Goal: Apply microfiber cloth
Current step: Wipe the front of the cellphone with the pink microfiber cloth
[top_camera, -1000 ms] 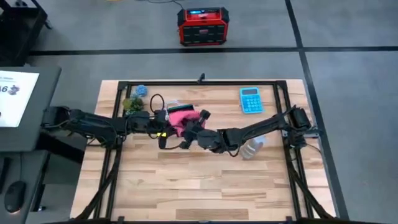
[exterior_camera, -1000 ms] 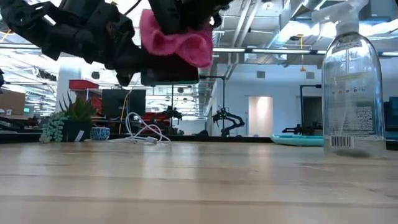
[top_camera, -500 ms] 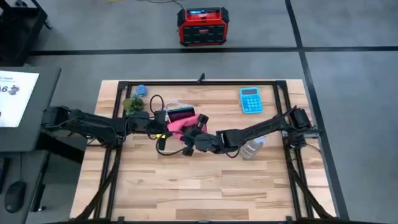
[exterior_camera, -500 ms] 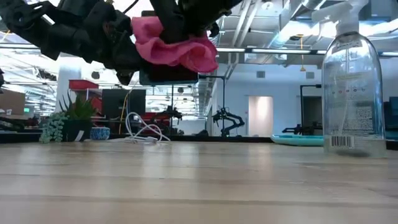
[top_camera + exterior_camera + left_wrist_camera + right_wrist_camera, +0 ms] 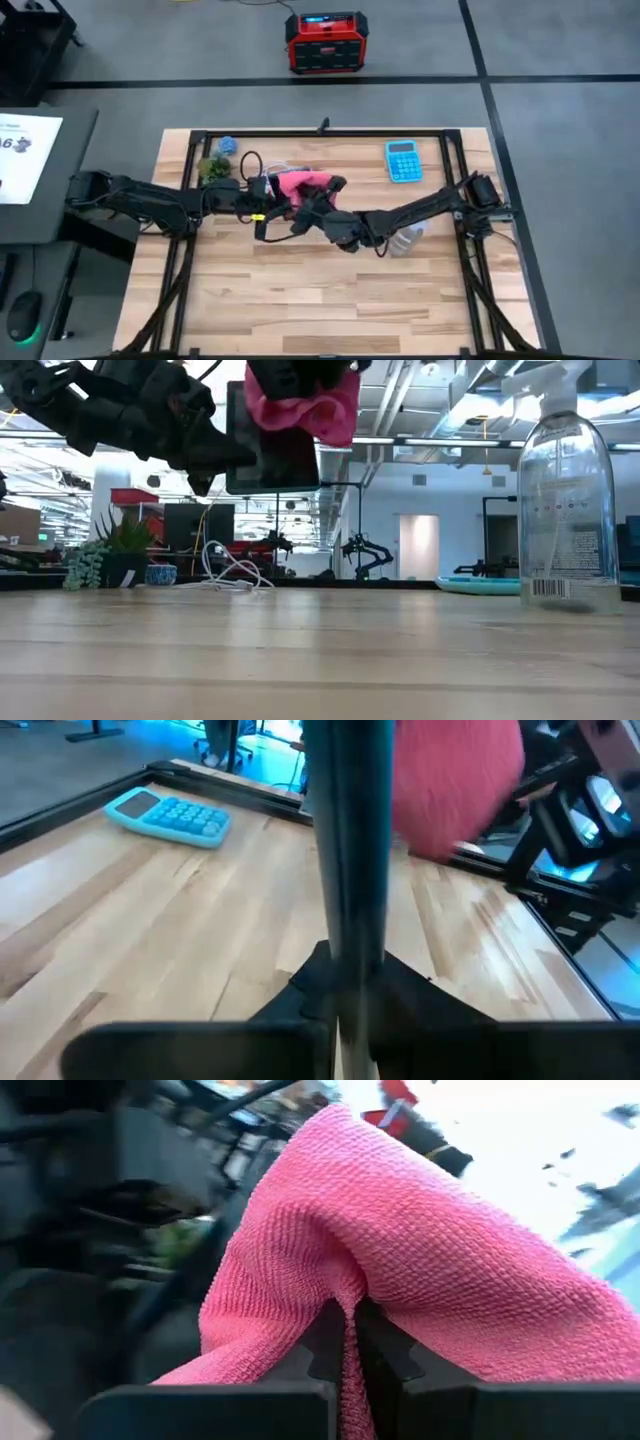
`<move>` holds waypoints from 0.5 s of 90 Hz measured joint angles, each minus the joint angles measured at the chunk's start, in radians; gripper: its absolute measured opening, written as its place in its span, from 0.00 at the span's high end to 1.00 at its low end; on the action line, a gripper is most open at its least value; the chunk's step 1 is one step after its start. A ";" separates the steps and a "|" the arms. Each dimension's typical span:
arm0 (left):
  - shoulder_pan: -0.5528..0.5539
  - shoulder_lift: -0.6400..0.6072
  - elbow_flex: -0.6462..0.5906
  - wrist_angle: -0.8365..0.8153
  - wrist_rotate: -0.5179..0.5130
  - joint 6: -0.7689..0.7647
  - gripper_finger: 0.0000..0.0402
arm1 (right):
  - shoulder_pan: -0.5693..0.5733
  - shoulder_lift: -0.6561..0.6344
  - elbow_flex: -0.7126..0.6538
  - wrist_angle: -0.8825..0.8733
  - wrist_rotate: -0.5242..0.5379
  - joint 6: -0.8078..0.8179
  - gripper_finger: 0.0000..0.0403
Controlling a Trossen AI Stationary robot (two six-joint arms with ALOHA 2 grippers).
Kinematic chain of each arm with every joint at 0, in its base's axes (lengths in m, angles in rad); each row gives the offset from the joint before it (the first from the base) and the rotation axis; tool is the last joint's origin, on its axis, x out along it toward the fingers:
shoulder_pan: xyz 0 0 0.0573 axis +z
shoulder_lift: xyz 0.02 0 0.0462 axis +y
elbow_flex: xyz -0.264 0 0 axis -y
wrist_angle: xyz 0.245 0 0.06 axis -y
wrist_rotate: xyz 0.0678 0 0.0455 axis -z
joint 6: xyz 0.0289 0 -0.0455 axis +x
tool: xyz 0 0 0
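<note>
- When seen from high up: left gripper [image 5: 262, 192] over the back middle of the pale wooden table [image 5: 330, 300], squeezing a flat dark phone [image 5: 278, 186]. Right gripper [image 5: 312, 196] just beside it, pinching a soft, bright pink cloth [image 5: 298, 182] held up against the phone. Blue plastic calculator [image 5: 403, 160] well apart, near the back right.
- From table height: pink cloth [image 5: 305, 405] and dark phone [image 5: 272, 460] both high in the air, touching or nearly so. Clear plastic spray bottle [image 5: 565, 500] standing upright off to one side.
- From the left wrist: dark phone [image 5: 348, 840] seen edge-on, clamped tight between the fingers. Pink cloth [image 5: 455, 785] bunched on its far side.
- From the right wrist: fingers pressed together on a fold of the pink cloth [image 5: 420, 1250], with the rest hanging loose.
- What could go wrong, as a guess: pushing too hard could tip or pop the phone out of its thin edge grip and drop it. Rubbing could tug the cloth free from that small fold. Both grippers are very close, so could bump.
</note>
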 joint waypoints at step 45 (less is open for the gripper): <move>-0.016 0.001 -0.002 -0.011 -0.003 0.023 0.97 | 0.022 0.006 -0.001 -0.400 -0.288 0.448 1.00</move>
